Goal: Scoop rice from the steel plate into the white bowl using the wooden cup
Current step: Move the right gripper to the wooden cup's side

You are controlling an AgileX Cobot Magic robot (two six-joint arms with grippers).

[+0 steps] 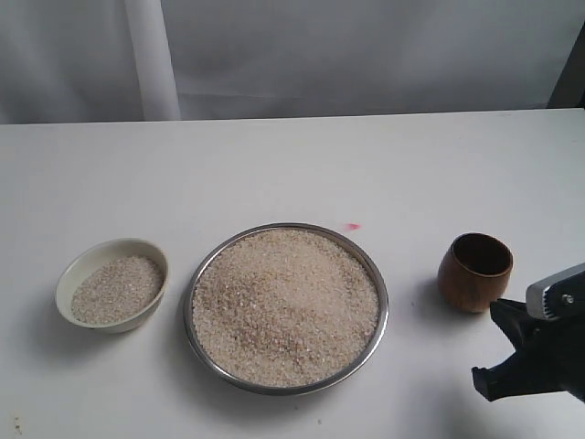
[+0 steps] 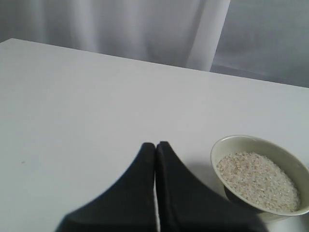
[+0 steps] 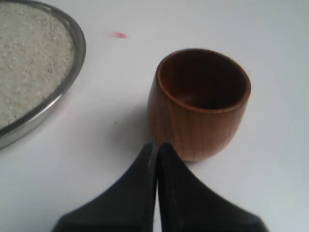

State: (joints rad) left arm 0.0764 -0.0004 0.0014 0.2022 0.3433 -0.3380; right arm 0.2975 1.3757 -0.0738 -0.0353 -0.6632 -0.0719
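The steel plate [image 1: 385, 309] sits mid-table, heaped with rice [image 1: 285, 306]. To its left stands the white bowl [image 1: 67, 277], partly filled with rice [image 1: 117, 289]. On the plate's right the wooden cup [image 1: 474, 272] stands upright and empty. My right gripper [image 1: 496, 311] is shut just in front of the cup; in the right wrist view its tips [image 3: 157, 145] reach the cup's [image 3: 200, 111] base, with the plate's rim [image 3: 78, 48] off to the side. In the left wrist view my left gripper [image 2: 155, 145] is shut and empty above the table beside the bowl [image 2: 227, 143].
A small pink speck [image 1: 353, 226] lies on the white table just behind the plate. A pale curtain [image 1: 151, 59] hangs behind the table's far edge. The left gripper does not show in the exterior view.
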